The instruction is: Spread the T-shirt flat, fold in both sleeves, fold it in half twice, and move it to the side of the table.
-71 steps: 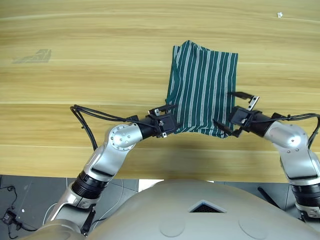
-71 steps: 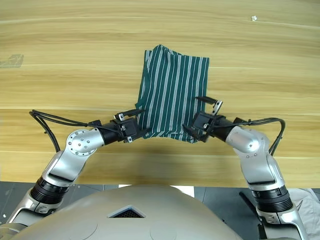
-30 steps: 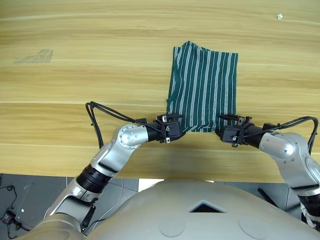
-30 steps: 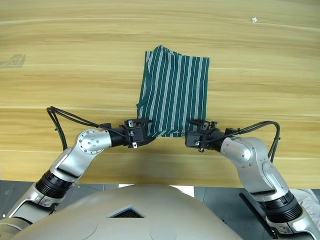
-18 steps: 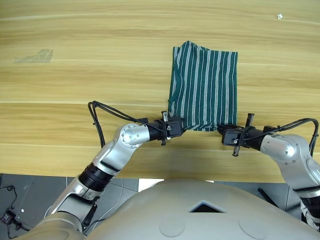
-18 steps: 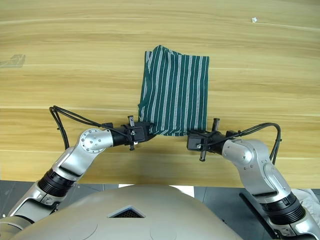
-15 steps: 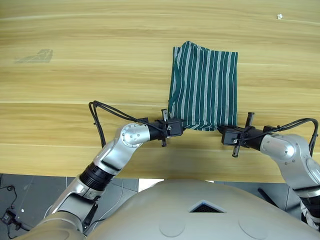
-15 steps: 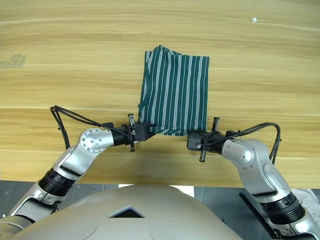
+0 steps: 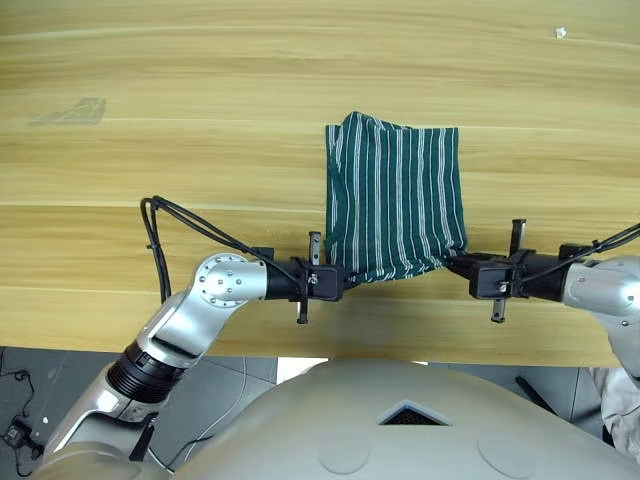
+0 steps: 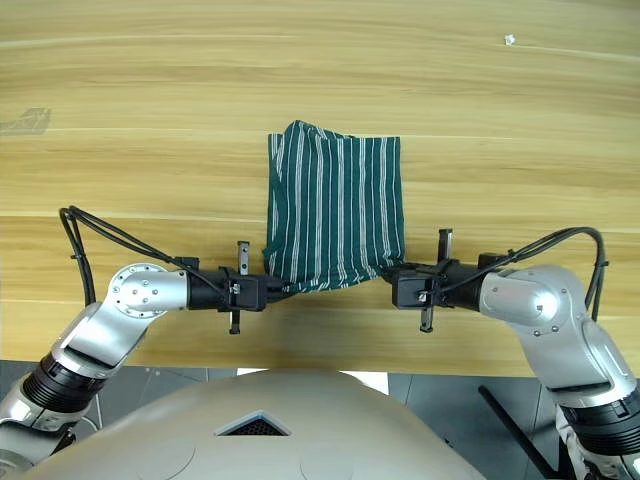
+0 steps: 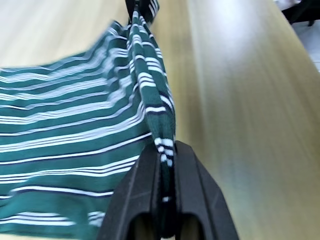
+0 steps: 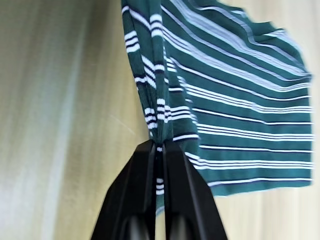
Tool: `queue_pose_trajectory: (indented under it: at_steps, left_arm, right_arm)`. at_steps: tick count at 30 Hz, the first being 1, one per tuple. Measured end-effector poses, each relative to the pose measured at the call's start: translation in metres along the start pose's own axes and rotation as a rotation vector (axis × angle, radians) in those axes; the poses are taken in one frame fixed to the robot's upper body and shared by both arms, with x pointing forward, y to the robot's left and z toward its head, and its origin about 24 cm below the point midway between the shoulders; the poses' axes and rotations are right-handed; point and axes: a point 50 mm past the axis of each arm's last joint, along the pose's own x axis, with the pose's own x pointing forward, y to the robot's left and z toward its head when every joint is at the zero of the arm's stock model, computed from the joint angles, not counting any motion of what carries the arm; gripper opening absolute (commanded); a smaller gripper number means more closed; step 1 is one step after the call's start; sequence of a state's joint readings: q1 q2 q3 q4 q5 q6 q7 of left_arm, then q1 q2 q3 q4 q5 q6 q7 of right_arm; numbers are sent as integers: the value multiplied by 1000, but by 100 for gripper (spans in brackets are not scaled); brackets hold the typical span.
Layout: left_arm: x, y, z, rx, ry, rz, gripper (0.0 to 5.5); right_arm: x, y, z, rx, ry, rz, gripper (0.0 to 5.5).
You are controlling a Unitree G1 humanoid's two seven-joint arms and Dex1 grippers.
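Note:
The T-shirt (image 9: 392, 195) is dark green with thin white stripes, folded into a narrow rectangle on the wooden table (image 9: 200, 150). Its near edge is lifted off the table and sags between the two grippers. My left gripper (image 9: 342, 279) is shut on the near left corner, and the cloth (image 11: 150, 107) runs away from its black fingers (image 11: 145, 195). On the near right corner my right gripper (image 9: 452, 263) is shut, with the striped fabric (image 12: 225, 100) pinched between its fingers (image 12: 142, 190). The far edge of the shirt still lies on the wood.
The table's front edge (image 9: 330, 352) runs just under both grippers. A small white scrap (image 9: 561, 31) lies far back on the right. A faint grey mark (image 9: 70, 112) sits on the wood at the far left. Bare wood spreads to the left of the shirt.
Both grippers closed on the shirt's near corners and lifted them. The shirt has shifted a little to the left and its near edge has come toward me.

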State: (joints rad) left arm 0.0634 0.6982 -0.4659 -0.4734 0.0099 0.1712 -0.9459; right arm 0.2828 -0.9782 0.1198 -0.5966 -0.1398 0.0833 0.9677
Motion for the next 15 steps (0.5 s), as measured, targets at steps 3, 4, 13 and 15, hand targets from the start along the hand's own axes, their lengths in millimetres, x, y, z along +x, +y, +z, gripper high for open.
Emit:
queue_pose_trajectory:
  at_steps: [3, 4, 13, 15]
  left_arm:
    - [-11, 29, 9, 62, 12, 96, 11]
    - [-11, 34, 9, 68, 17, 105, 11]
    - [-1, 94, 3, 32, 62, 230, 11]
    - [1, 107, 0, 34, 79, 267, 11]
  right_arm:
    - [-10, -25, 8, -87, 6, -65, 0]
    - [-12, -32, 10, -102, 9, -80, 0]
    - [1, -94, 3, -169, 75, -94, 0]
    - [7, -112, 1, -198, 95, -107, 0]
